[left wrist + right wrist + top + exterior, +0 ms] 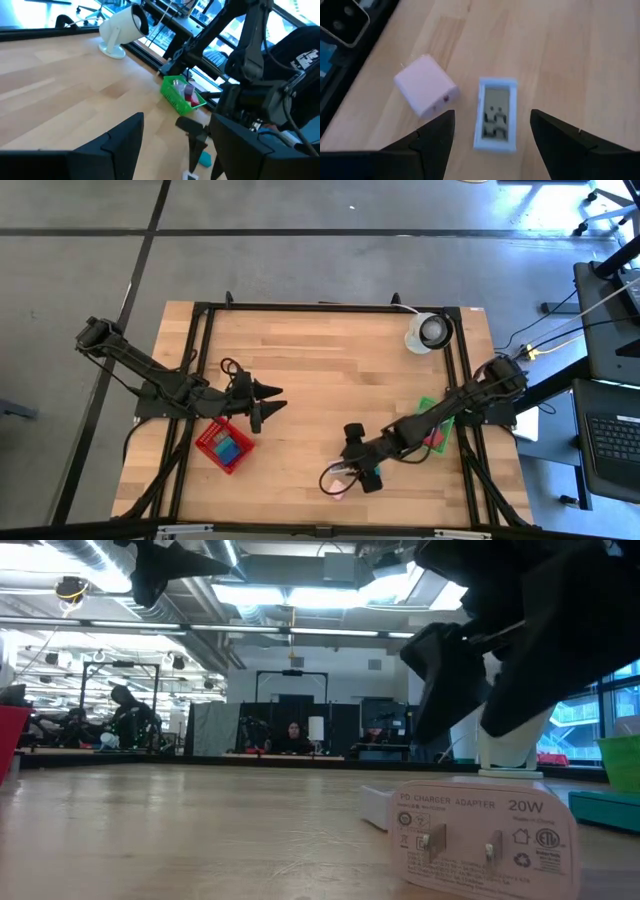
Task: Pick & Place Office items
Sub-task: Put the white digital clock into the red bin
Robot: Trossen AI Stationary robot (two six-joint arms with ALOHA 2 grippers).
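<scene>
- The right gripper is hovering above the bench near its front edge, at about 6 o'clock in the high view, with its jaws standing wide apart and holding nothing.
- Directly between those jaws, a small pale-blue digital display unit is lying flat on the wood, screen up; this looks like the piece being targeted, so the step in hand is, by my reading, the approach before a pick.
- Just beside it, at its 9 to 10 o'clock in the right wrist view, a pink charger adapter is lying apart from it; the low view shows its prongs and its "20W" label.
- The next move is calling for a straight descent so the jaws straddle the display unit's narrow sides without nudging the adapter, then a closing and a lift toward a basket.
- Toward 2 o'clock from there, the green basket is sitting under the right arm, already holding pink and red pieces.
- Out at 8 o'clock, the red basket is holding blue and green pieces.
- The left gripper is waiting high over the bench beside the red basket, jaws apart and empty.
- Farthest off, at 1 o'clock, a white round camera-like object is standing at the bench's back corner.
</scene>
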